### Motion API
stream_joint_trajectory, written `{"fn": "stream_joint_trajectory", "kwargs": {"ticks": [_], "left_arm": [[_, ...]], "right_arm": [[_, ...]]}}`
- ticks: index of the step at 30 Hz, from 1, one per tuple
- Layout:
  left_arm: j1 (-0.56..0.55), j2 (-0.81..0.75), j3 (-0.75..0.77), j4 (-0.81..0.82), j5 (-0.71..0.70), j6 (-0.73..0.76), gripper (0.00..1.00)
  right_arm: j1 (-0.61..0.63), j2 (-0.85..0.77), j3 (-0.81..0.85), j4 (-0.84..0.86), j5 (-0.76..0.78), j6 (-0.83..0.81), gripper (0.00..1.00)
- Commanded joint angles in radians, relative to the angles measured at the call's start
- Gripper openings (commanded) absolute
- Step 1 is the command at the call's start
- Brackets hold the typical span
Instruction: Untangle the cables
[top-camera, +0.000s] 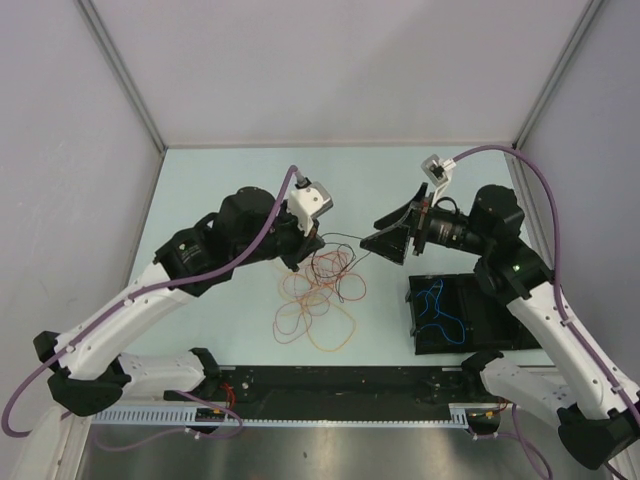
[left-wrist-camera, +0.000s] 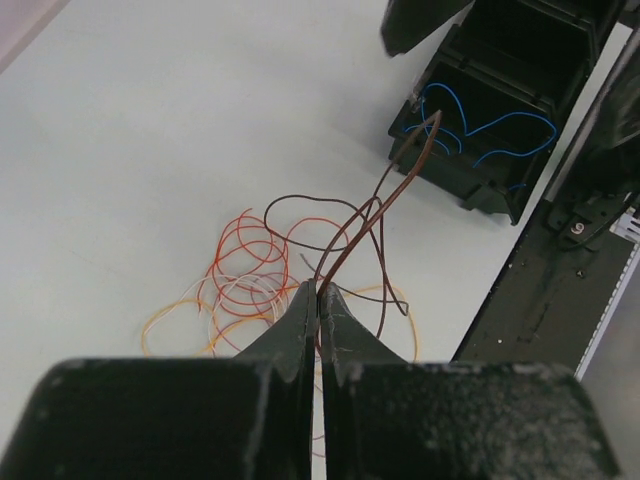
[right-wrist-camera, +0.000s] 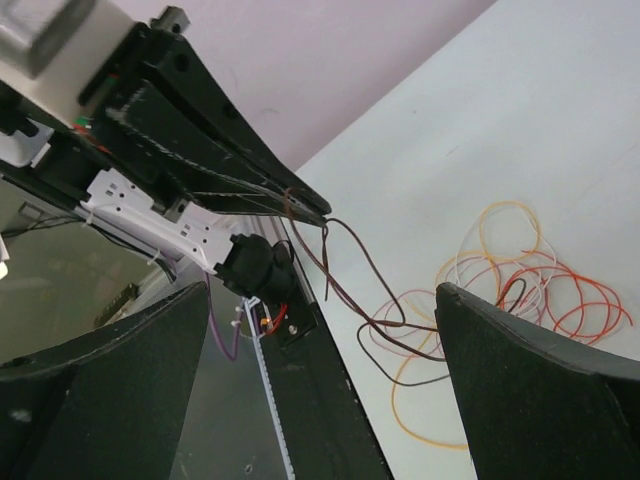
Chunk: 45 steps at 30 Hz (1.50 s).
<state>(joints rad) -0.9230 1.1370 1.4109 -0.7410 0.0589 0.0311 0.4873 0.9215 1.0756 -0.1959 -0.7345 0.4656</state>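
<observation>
My left gripper (left-wrist-camera: 320, 292) is shut on a dark brown cable (left-wrist-camera: 385, 195), which rises from the pile and arches toward the black bin. In the top view the left gripper (top-camera: 293, 264) hangs over the upper left of the tangle. The other cables (top-camera: 318, 297), orange, red and pale loops, lie in a loose heap on the table (left-wrist-camera: 250, 285). My right gripper (top-camera: 370, 232) is open and empty, just right of the pile, facing the left gripper. In the right wrist view the right gripper (right-wrist-camera: 322, 292) frames the brown cable (right-wrist-camera: 345, 300) and the left fingers (right-wrist-camera: 290, 200).
A black bin (top-camera: 415, 312) stands at the front right with a blue cable (top-camera: 436, 305) in it; it also shows in the left wrist view (left-wrist-camera: 470, 190). A black rail (top-camera: 330, 382) runs along the table's near edge. Grey walls enclose the table.
</observation>
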Motion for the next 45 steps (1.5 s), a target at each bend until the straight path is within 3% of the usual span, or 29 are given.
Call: {"fn": "stream_joint_trajectory", "kwargs": {"ticks": [1, 9, 15, 18, 21, 26, 28, 30, 31, 32, 33, 34, 35, 36, 38, 45], "left_arm": [[-0.004, -0.025, -0.018, 0.057, 0.056, 0.021, 0.0], [-0.005, -0.031, -0.038, 0.077, 0.061, 0.016, 0.0], [-0.004, -0.042, -0.041, 0.086, 0.058, 0.013, 0.0], [-0.002, -0.048, -0.043, 0.089, 0.056, 0.013, 0.0], [-0.002, -0.049, -0.046, 0.091, 0.056, 0.013, 0.0], [-0.004, -0.054, -0.047, 0.092, 0.056, 0.012, 0.0], [-0.002, -0.056, -0.05, 0.095, 0.055, 0.01, 0.0], [-0.002, -0.056, -0.052, 0.095, 0.048, 0.01, 0.0], [-0.004, -0.054, -0.053, 0.094, 0.044, 0.01, 0.01], [-0.002, -0.054, -0.053, 0.094, 0.03, 0.003, 0.04], [-0.002, -0.048, -0.047, 0.086, 0.001, -0.011, 0.18], [-0.002, -0.046, -0.044, 0.078, -0.055, -0.025, 0.69], [-0.004, -0.045, -0.044, 0.06, -0.118, -0.069, 0.9], [-0.002, -0.049, -0.05, 0.052, -0.154, -0.085, 0.99], [-0.002, -0.071, -0.079, 0.048, -0.252, -0.115, 1.0], [0.007, -0.181, -0.262, 0.091, -0.399, -0.145, 1.0]], "right_arm": [[0.031, 0.033, 0.029, 0.038, 0.0, -0.051, 1.0], [0.129, 0.1, 0.029, -0.008, 0.055, -0.1, 1.0], [0.186, 0.148, 0.029, -0.049, 0.095, -0.13, 0.85], [0.214, 0.155, 0.027, -0.065, 0.135, -0.145, 0.72], [0.226, 0.158, 0.027, -0.071, 0.159, -0.15, 0.5], [0.237, 0.165, 0.024, -0.071, 0.172, -0.148, 0.36], [0.24, 0.168, 0.024, -0.066, 0.17, -0.148, 0.22], [0.241, 0.169, 0.024, -0.065, 0.178, -0.147, 0.0], [0.241, 0.169, 0.024, -0.062, 0.181, -0.145, 0.0], [0.243, 0.166, 0.024, -0.056, 0.181, -0.14, 0.0], [0.241, 0.159, 0.026, -0.05, 0.182, -0.136, 0.0], [0.241, 0.149, 0.026, -0.045, 0.187, -0.133, 0.0], [0.24, 0.14, 0.035, -0.045, 0.211, -0.13, 0.0], [0.24, 0.132, 0.044, -0.054, 0.23, -0.13, 0.0], [0.237, 0.116, 0.09, -0.115, 0.312, -0.139, 0.0], [0.218, 0.073, 0.242, -0.384, 0.641, -0.177, 0.0]]}}
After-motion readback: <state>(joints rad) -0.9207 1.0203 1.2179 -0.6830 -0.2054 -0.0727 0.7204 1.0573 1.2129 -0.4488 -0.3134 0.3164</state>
